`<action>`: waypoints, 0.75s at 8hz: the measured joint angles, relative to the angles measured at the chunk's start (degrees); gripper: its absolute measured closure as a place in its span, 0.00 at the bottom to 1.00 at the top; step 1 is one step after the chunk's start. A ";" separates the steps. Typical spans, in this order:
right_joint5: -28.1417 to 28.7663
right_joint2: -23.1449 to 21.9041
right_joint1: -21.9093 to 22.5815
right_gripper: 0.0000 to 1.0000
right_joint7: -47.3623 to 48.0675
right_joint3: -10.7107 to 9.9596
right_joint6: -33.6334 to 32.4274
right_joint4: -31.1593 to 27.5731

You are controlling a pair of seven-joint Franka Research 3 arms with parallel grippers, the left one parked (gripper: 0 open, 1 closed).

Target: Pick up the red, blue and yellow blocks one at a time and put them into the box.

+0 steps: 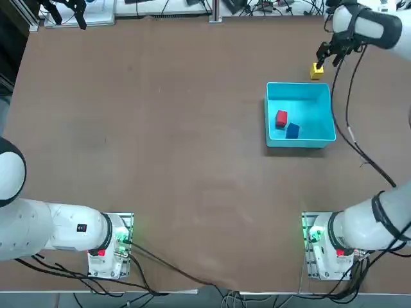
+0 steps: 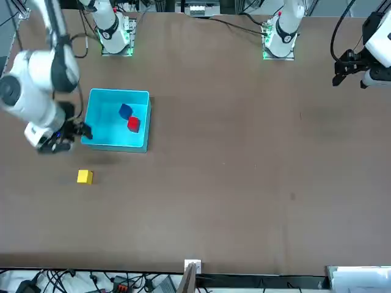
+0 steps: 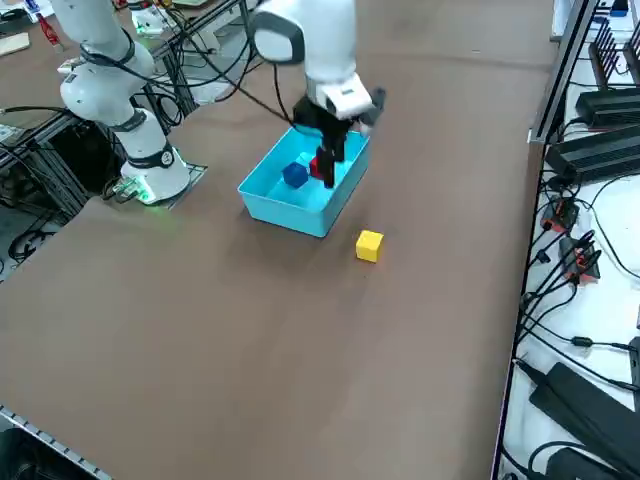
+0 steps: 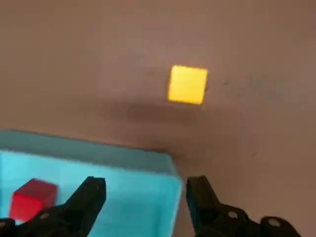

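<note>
Right gripper (image 4: pixel 145 195), jaws spread and empty, above the box's (image 4: pixel 148 163) far corner; yellow block (image 4: pixel 187 84) lies just beyond on the surface (image 4: pixel 98 49)

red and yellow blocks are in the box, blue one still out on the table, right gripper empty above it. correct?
Colours are swapped: the top view shows the red block and blue block in the box, the yellow block out on the table. The right gripper is empty, hanging over the box's corner.
</note>
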 joint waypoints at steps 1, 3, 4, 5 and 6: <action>0.00 4.72 -1.51 0.00 -0.89 0.00 0.04 4.69; 0.01 12.15 -2.69 0.00 -1.03 0.02 0.93 11.02; 0.02 14.77 -2.77 0.00 -1.01 0.03 2.94 12.36; 0.03 16.68 -2.90 0.00 -0.98 0.03 4.98 13.09; 0.03 18.16 -3.02 0.00 -0.94 0.03 6.12 13.80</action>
